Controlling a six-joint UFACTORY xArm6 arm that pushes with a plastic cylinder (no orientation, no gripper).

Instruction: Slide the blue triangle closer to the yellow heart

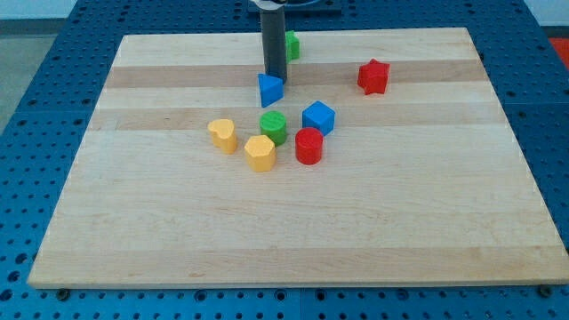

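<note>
Straight dark grey rod, smooth-sided, down to my tip (pixel 275 78).

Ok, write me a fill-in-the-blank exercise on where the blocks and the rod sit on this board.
1. My tip sits just above the ____ triangle, toward the view's top.
2. The yellow heart lies toward the view's ____ of the green cylinder.
3. The red star stands alone toward the view's ____ of the wooden board.
4. Right of the yellow hexagon stands the ____ cylinder.

Missing words: blue; left; upper right; red
</note>
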